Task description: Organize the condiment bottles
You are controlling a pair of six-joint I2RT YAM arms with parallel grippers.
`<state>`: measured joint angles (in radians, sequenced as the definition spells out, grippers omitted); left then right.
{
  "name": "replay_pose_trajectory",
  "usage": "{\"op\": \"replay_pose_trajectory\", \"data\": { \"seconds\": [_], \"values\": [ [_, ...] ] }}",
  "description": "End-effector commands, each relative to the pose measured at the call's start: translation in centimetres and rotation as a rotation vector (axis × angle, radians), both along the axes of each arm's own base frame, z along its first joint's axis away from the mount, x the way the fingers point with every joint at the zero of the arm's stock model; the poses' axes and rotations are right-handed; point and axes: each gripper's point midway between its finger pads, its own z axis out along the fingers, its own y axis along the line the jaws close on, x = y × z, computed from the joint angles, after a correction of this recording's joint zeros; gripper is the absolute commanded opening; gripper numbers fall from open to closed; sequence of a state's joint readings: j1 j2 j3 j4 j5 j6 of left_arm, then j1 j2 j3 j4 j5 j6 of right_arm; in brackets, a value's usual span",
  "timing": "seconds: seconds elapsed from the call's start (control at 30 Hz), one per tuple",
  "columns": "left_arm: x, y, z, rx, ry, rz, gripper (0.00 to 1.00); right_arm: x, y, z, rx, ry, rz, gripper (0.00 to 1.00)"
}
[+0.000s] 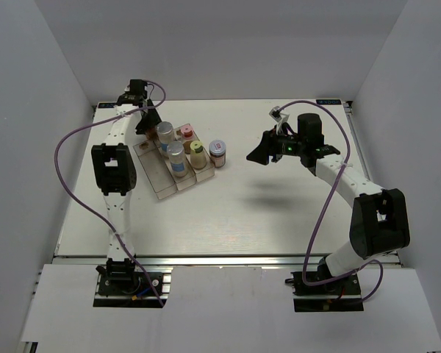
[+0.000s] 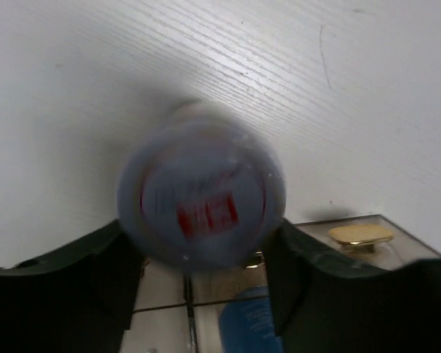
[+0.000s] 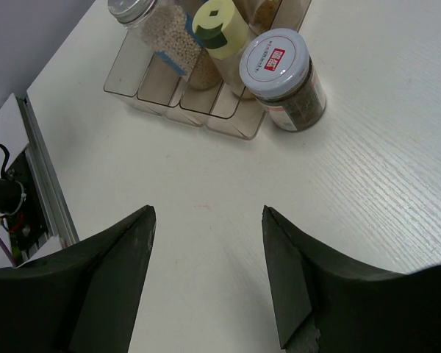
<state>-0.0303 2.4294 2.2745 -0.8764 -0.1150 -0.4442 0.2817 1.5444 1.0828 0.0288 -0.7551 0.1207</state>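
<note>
Progress: past halfway, I'd say. The clear tray [image 1: 160,182] already holds the blue-label bottle [image 1: 176,152], the yellow-cap bottle [image 1: 197,148] and the pink-cap bottle [image 1: 185,132], all upright.

Left claw [image 2: 202,235] is pinching a white-cap bottle [image 2: 202,193]. Its fingers [image 2: 95,279] press on both sides of the cap. The bottle sits dead centre between them and is motion-blurred. Tray dividers show just under the claw, with bare bench [image 2: 95,88] beyond it. Overhead, a silver-top bottle [image 1: 165,131] stands right beside that claw at the tray's far end. Can't tell whether that's the held one.

Right claw [image 3: 209,213] is spread wide and empty, hanging over the bench. Ahead of it and slightly right is the loose jar [image 3: 294,99], standing on the bench just outside the tray wall and not in a slot. The tray is ahead-left of the claw.

Left to do, by my read: seat the held bottle, then slot the loose jar.

Materials and shapes:
- The tray is thin, smoke-clear rigid plastic with three long channels and straight walls.
- The blue-label bottle has clear sides, pale granules inside and a ribbed metal-look cap.
- The yellow cap is matte plastic with a dark diamond mark on top.
- The loose jar is short and squat, with dark contents, a paper label and a smooth white lid with red print.
- All are round-sided, so probably easy side grips.
- The bench is white with a fine linear grain.
</note>
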Motion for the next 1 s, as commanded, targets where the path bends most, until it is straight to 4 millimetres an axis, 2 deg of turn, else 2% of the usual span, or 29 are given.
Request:
{"op": "replay_pose_trajectory", "data": {
  "seconds": [0.0,0.03,0.17,0.27,0.33,0.47,0.63,0.77,0.8,0.83,0.9,0.97],
  "values": [
    [1.9,0.3,4.3,-0.011,-0.126,0.002,0.63,0.7,-0.2,0.9,-0.005,-0.039,-0.002,0.65],
    [1.9,0.3,4.6,-0.011,-0.132,0.002,0.47,0.7,-0.2,0.9,-0.006,-0.039,-0.002,0.65],
    [2.1,0.7,5.9,0.008,-0.161,0.011,0.17,0.5,-0.3,0.7,-0.013,-0.04,-0.001,0.65],
    [2.0,1.0,7.3,0.017,-0.187,0.017,0.13,0.3,-0.2,0.5,-0.013,-0.033,0.002,0.65],
    [1.9,1.0,7.5,0.018,-0.187,0.016,0.13,0.3,-0.2,0.4,-0.012,-0.033,0.003,0.65],
    [1.4,1.0,7.8,0.014,-0.187,0.014,0.17,0.3,-0.3,0.5,-0.009,-0.035,0.0,0.65],
    [1.4,1.7,8.3,0.018,-0.194,0.033,0.34,0.2,-0.3,0.4,-0.007,-0.03,0.0,0.65],
    [1.4,2.2,8.0,0.014,-0.19,0.064,0.53,0.2,-0.3,0.4,-0.009,-0.036,-0.001,0.65],
    [1.4,2.9,8.2,0.014,-0.194,0.078,0.62,0.2,-0.3,0.5,-0.008,-0.037,0.0,0.65],
    [1.4,4.3,8.3,0.017,-0.198,0.104,0.67,0.1,-0.3,0.4,-0.008,-0.036,0.0,0.65],
    [1.4,4.6,8.7,0.028,-0.207,0.107,0.77,0.1,-0.3,0.4,-0.009,-0.037,0.0,0.65],
    [1.3,4.8,9.2,0.039,-0.214,0.11,0.82,0.2,-0.3,0.2,-0.01,-0.034,0.001,0.65]
  ]
}}
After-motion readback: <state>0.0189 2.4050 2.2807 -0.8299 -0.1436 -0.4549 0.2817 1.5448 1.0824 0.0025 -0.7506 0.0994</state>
